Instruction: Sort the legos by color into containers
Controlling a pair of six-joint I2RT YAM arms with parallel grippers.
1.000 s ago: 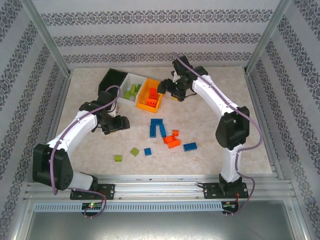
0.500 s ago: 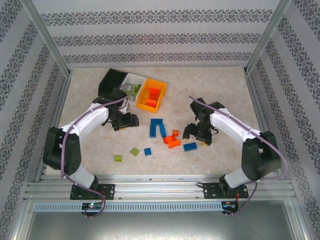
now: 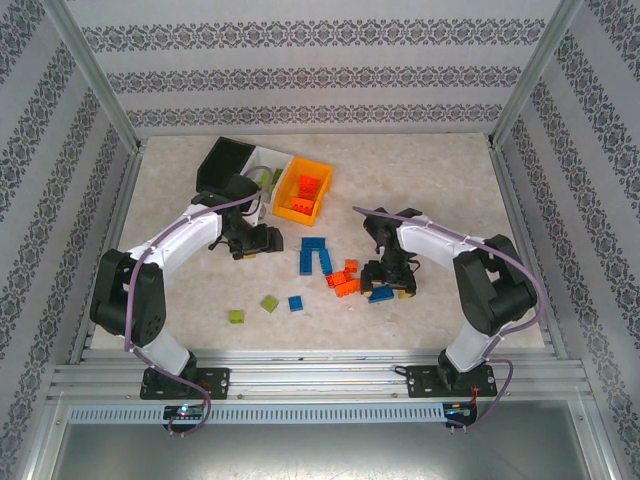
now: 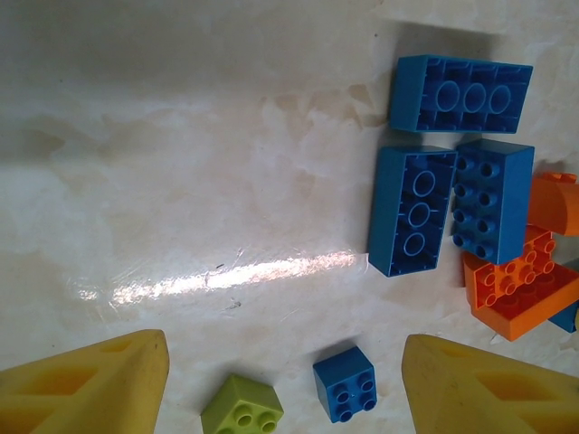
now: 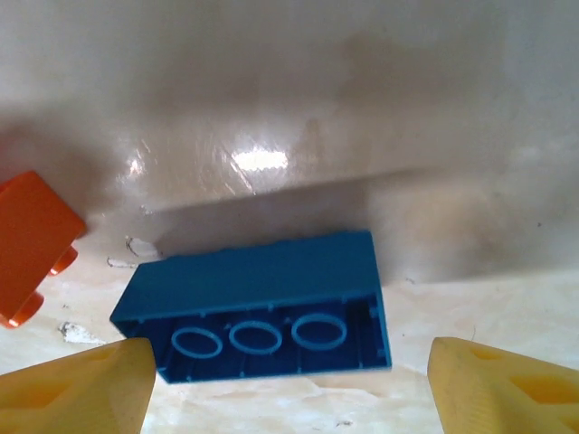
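The containers stand in a row at the back left: a black bin [image 3: 222, 163], a white bin [image 3: 276, 162] and an orange-yellow bin [image 3: 296, 208] with orange-red legos [image 3: 309, 187] inside. My right gripper [image 3: 389, 281] [image 5: 289, 362] is open and low over an upside-down blue brick [image 3: 379, 294] [image 5: 262, 307], which lies on the table between its yellow fingers [image 5: 77, 389]. My left gripper [image 3: 257, 240] [image 4: 285, 362] is open and holds nothing. Below it lie a small blue brick [image 4: 346, 383] and a lime green brick [image 4: 242, 409].
Three long blue bricks [image 3: 315, 257] [image 4: 412, 210] lie mid-table beside a clump of orange-red bricks [image 3: 343, 280] [image 4: 520, 289]. Two lime green bricks [image 3: 236, 317] [image 3: 270, 303] and a small blue one [image 3: 296, 303] sit nearer the front. Patterned walls and metal posts enclose the table.
My right arm swung from the orange-yellow bin forward and down to the loose blue brick. My left gripper shifted a little right, below the white bin.
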